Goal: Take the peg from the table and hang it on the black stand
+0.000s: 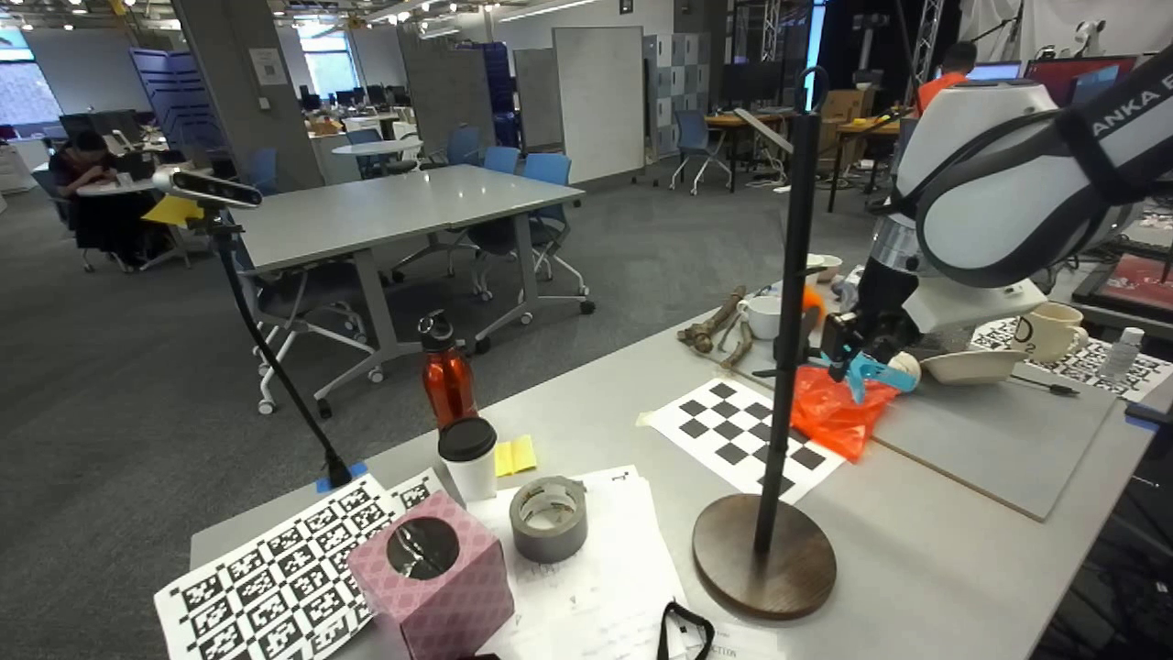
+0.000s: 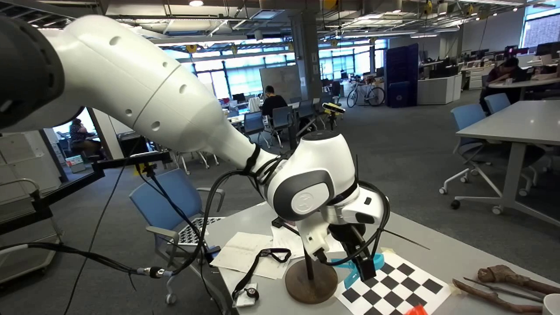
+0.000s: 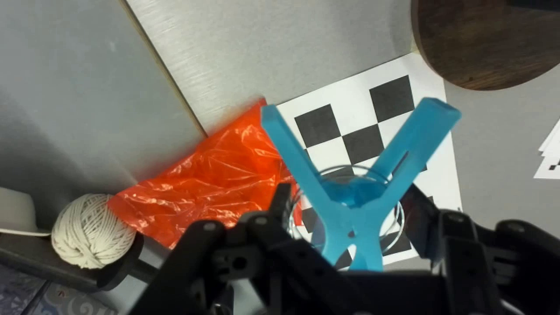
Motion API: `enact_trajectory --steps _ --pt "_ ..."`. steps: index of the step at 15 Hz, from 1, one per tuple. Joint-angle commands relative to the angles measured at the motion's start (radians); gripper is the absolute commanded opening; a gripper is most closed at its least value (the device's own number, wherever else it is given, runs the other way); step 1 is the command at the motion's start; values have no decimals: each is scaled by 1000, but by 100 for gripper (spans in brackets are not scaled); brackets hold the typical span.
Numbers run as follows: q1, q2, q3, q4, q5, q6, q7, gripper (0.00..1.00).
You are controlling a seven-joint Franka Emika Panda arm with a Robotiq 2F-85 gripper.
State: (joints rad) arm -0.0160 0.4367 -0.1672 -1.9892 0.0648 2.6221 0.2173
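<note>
Peg (image 1: 875, 371): blue, held off the table (image 1: 916, 568), near the black stand (image 1: 794, 257)
Hand (image 3: 352, 205): clamped around the peg's middle
Arm (image 1: 1008, 192): I can read "ANKA" in white on black, the rest cut off
Mug (image 1: 1054, 330): a "2" on its side
Paper (image 1: 756, 639): I make out "TION" printed
</note>
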Motion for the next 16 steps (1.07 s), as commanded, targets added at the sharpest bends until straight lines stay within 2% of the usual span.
enact_trajectory --steps 1,6,7,14,15,16 --pt "-39 -84 38 -38 1 -42 -78 38" --pt "-54 -137 48 -54 12 -61 -112 38" --pt "-40 -91 37 -23 -7 -36 -75 63" --pt "-43 -110 40 -36 -6 -37 -78 63" --pt "-45 -109 41 -35 -3 -34 -81 38" --pt "-52 -110 47 -30 10 -35 -94 38"
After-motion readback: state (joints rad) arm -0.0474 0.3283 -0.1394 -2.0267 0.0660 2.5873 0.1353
